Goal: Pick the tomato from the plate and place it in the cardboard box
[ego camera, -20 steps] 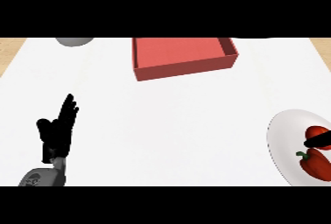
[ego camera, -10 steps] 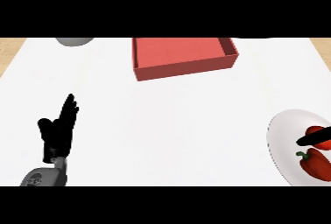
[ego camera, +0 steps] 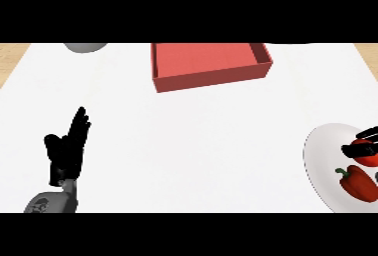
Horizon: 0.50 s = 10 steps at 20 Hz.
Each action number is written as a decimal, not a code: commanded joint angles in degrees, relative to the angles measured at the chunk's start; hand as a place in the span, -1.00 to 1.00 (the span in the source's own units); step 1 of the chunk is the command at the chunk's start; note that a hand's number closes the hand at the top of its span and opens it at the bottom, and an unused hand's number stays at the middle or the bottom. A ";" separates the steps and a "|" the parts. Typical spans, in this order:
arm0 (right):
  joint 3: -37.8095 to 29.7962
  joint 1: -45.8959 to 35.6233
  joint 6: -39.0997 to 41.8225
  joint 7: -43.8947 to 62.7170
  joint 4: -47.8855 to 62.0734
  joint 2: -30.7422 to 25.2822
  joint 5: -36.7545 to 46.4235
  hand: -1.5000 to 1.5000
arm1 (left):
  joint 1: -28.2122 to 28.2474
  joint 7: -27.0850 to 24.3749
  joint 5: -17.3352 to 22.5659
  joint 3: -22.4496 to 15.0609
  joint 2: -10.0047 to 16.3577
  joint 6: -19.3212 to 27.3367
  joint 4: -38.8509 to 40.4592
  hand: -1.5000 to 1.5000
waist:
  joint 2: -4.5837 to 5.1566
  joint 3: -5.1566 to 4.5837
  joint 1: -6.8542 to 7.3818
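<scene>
A white plate (ego camera: 319, 160) lies at the right edge of the counter. On it sit a red tomato (ego camera: 367, 158) and, nearer me, a red pepper (ego camera: 357, 183). My right hand (ego camera: 362, 148) reaches in from the right edge; only its black fingers show, curled over the top of the tomato. The box (ego camera: 210, 65), red and open-topped, stands at the far middle of the counter. At the lower left my left hand (ego camera: 66, 150) rests open with fingers pointing up, holding nothing.
A grey round object (ego camera: 85, 47) pokes in at the far left, cut off by the view's top. The counter top (ego camera: 192, 140) is white, with wooden strips at the far left and far right corners.
The fingers of my right hand have shifted slightly on the plate, settling over the tomato. The left hand, the box and the plate have not moved.
</scene>
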 commanded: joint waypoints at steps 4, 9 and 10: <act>-2.53 -5.21 -0.60 -6.48 7.78 -0.65 4.42 1.00 | 0.74 0.50 0.29 1.92 0.17 -2.71 -1.41 0.00 | 0.06 -0.01 0.12; 21.49 -7.50 8.72 -19.23 -8.33 8.53 7.12 1.00 | -1.89 0.89 -0.65 -1.45 -1.39 -2.79 -0.45 0.00 | 0.42 -0.19 6.20; 25.35 -9.11 9.82 -22.80 -10.37 10.21 7.38 1.00 | -1.97 0.76 -1.24 -2.29 -1.28 -3.22 -0.51 0.00 | 0.40 -0.16 8.22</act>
